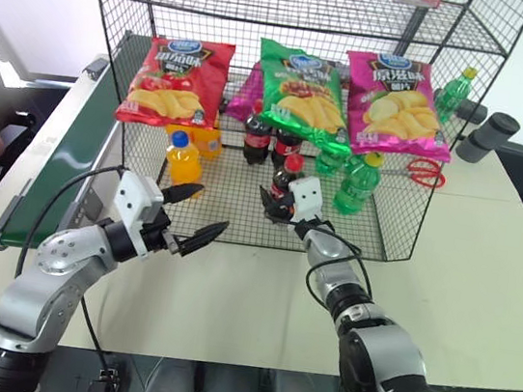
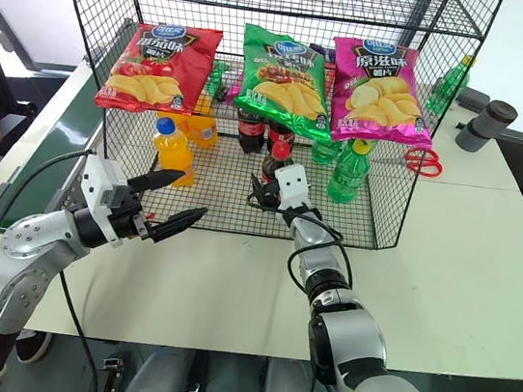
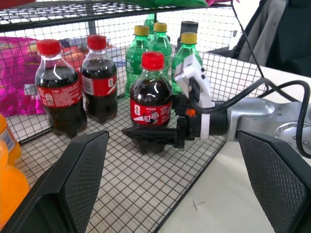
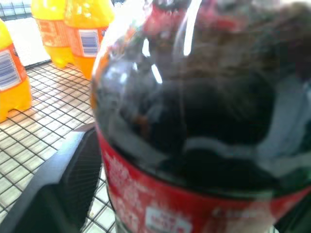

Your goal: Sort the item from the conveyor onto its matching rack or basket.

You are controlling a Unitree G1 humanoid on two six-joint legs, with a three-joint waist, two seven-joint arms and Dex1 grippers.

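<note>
cola bottle [image 3: 151, 99], red cap, red label, dark liquid, upright in rack basket [image 1: 371, 246]

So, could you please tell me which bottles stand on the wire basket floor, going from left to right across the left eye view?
Orange soda bottle → pair of cola bottles at the back → cola bottle at the right end effector → green bottle with a yellow cap.
</note>
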